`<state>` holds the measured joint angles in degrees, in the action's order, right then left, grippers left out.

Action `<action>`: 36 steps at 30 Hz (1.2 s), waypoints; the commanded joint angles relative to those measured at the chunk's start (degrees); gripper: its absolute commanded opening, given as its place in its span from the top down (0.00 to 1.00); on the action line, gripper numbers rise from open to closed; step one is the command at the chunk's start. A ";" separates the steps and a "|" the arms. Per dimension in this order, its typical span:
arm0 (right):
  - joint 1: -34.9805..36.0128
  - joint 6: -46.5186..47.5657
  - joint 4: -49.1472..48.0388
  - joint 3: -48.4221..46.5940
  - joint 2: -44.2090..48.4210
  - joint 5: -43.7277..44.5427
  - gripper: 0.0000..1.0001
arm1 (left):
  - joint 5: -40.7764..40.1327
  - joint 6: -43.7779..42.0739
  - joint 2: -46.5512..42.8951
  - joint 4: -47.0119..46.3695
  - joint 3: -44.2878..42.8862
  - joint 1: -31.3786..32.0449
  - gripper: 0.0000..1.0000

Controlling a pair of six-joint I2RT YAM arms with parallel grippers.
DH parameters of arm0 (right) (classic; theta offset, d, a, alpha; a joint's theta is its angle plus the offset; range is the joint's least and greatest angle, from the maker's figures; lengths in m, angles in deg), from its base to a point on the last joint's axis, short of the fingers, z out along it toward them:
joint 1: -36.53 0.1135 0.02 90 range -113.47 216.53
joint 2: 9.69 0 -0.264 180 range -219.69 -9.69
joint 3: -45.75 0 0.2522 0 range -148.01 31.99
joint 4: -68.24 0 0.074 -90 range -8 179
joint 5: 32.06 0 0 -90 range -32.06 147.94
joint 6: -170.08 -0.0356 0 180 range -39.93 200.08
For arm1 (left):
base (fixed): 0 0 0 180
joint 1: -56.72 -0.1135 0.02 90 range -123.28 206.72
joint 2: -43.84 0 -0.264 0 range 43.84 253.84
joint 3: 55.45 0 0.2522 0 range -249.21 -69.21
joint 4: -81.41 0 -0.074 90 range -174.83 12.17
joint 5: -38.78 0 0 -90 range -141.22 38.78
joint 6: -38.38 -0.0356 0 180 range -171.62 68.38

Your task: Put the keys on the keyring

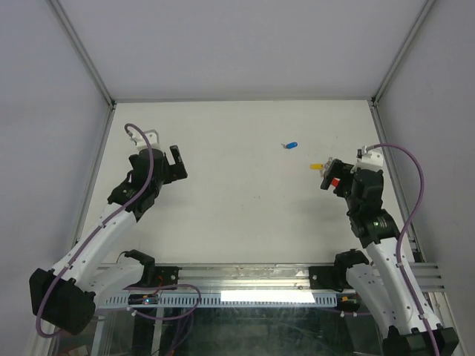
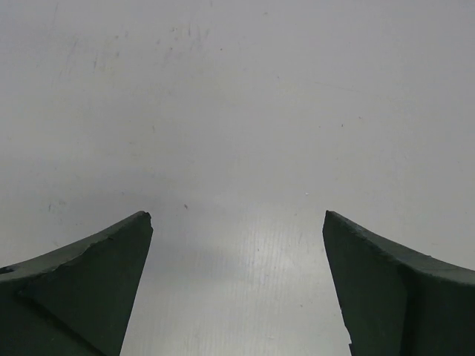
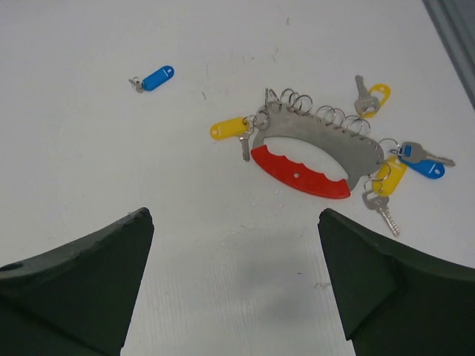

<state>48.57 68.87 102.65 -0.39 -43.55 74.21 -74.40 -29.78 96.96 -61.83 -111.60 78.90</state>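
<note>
In the right wrist view a curved metal key holder with a red grip lies on the white table. Several thin silvery keyrings run along its top edge. Keys with yellow heads and a blue head hang from rings at its ends. Another yellow key lies just beyond the rings. A loose blue key lies apart, far left, and also shows in the top view. My right gripper is open and empty, just short of the holder. My left gripper is open and empty over bare table.
In the top view my left gripper is at the left side, far from the keys. My right gripper covers most of the holder near the right wall. Metal frame posts mark the table's corners.
</note>
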 commanded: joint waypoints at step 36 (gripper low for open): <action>-9.90 -6.62 16.29 -24.45 -35.35 -16.86 0.03 | 14.70 -4.58 9.18 3.28 -8.37 -3.37 0.01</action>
<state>39.15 57.68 122.14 -21.90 -73.89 57.03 -61.96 -31.77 107.13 -55.18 -120.41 76.10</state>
